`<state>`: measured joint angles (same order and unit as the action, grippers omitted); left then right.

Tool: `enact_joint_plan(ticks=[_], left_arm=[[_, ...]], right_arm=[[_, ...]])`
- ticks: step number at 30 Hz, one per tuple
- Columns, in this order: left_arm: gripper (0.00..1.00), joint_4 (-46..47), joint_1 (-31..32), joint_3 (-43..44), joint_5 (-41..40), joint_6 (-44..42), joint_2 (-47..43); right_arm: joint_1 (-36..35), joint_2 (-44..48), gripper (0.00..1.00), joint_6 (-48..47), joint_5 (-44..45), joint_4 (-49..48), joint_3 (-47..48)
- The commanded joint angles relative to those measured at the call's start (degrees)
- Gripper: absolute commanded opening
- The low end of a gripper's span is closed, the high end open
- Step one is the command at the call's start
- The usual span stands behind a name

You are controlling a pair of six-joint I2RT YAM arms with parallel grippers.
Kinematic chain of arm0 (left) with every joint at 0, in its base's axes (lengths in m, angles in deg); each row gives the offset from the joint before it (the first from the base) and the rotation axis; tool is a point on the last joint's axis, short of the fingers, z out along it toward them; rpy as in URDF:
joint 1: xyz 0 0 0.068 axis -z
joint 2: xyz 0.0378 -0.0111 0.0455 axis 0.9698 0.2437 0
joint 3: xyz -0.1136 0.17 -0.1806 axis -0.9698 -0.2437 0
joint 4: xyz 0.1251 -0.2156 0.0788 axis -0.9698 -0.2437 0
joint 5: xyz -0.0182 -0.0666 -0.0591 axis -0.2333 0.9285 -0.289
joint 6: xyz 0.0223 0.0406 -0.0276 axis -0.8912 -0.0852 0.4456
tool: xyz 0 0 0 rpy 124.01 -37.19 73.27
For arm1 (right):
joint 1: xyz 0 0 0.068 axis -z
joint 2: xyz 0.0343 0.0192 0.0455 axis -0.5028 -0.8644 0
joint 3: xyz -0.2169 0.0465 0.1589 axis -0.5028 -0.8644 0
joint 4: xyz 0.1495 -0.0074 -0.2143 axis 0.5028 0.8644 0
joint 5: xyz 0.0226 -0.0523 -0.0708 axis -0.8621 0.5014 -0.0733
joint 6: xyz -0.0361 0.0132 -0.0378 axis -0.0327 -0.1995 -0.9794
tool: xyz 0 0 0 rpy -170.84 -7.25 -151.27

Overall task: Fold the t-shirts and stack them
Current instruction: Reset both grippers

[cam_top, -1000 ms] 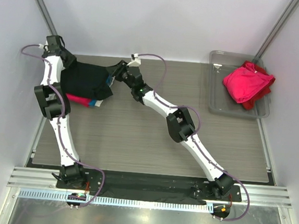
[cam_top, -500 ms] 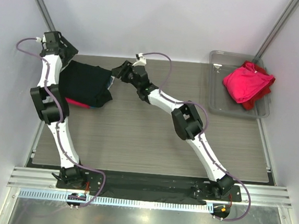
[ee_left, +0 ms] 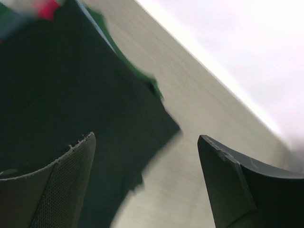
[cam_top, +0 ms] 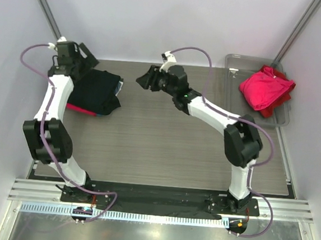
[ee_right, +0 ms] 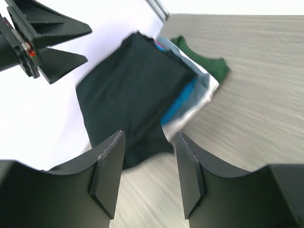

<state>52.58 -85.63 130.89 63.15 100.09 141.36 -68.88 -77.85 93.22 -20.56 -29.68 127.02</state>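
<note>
A folded black t-shirt (cam_top: 98, 91) lies on top of a stack at the table's back left, with pink-red cloth (cam_top: 81, 110) showing under its front edge. In the right wrist view the black shirt (ee_right: 130, 95) covers teal-blue (ee_right: 178, 107), grey and green layers. It also fills the left of the left wrist view (ee_left: 61, 104). My left gripper (cam_top: 89, 63) is open and empty, just behind the stack. My right gripper (cam_top: 143, 79) is open and empty, to the right of the stack and apart from it. A crumpled pink t-shirt (cam_top: 266, 87) over a red one lies in the tray.
The clear grey tray (cam_top: 232, 104) stands at the back right corner. White walls close the back and sides. The wood-grain table (cam_top: 164, 143) runs from the stack to the tray. The arm bases sit on a black strip at the near edge.
Both grippers have let go of the black shirt and drawn back: the left one up and behind the stack, the right one to the right. The black shirt now lies flat on the stack.
</note>
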Motion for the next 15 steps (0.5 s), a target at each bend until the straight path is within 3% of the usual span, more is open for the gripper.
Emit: enact_joint_plan(ticks=[1,3,7,10,14,15], left_arm=[[0.89,3.43,6.37,-5.48,1.84,-0.2,-8.68],[0.94,4.49,9.2,-10.14,0.62,-0.81,-11.95],[1.0,4.93,22.97,-17.44,-6.84,-3.45,-20.82],[1.0,5.89,30.81,-28.74,-14.21,-4.6,-25.58],[1.0,16.34,36.71,-41.69,-15.3,-3.63,-31.57],[0.99,17.66,37.94,-43.28,-14.78,-3.45,-31.4]], right_arm=[[1.78,9.78,0.52,-6.51,-4.21,4.23,-9.14],[3.1,14.54,0.53,-6.69,-4.66,3.88,-14.96],[3.89,25.79,0.56,-8.53,-0.89,3.7,-30.68],[3.89,33.44,0.66,-10.64,3.24,5.54,-38.86],[3.89,43.89,0.86,-12.31,12.63,3.89,-50.3],[3.89,45.14,0.87,-13.45,14.23,3.1,-52.41]])
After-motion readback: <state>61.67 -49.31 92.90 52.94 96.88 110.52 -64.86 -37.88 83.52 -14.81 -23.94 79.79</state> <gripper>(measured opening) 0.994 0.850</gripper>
